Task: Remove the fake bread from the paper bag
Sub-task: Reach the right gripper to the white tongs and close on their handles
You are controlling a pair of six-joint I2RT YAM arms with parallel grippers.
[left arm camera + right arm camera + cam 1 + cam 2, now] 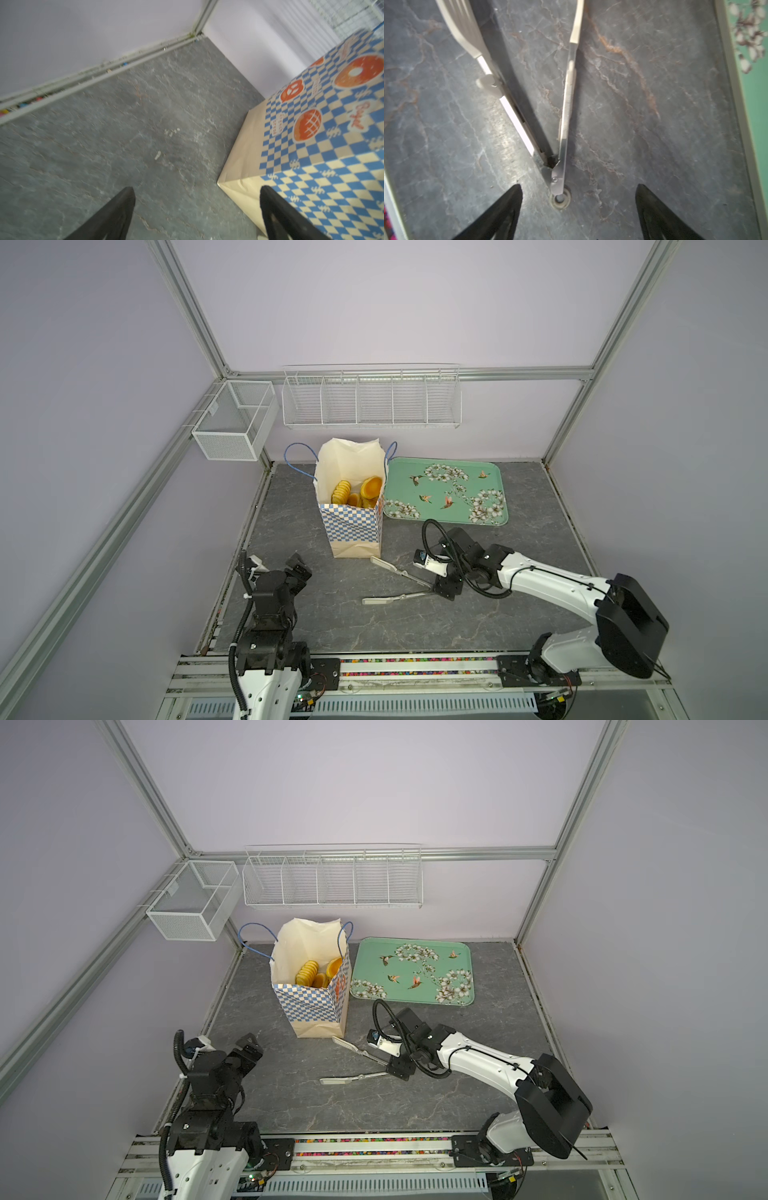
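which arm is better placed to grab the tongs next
Right, probably. The right gripper hangs open behind the hinge end of the tongs, a fingertip to each side. The left gripper, open too, faces a bottom corner of the paper bag, apart from the tongs.

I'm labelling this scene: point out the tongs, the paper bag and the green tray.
tongs (564,116): right wrist view, metal arm near the hinge.
paper bag (353,526): a top view, its checkered front.
green tray (399,481): a top view, bare green surface.

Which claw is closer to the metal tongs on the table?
Right. The right claw is open at the hinge end of the tongs; the left claw is well aside, by a bottom corner of the paper bag.
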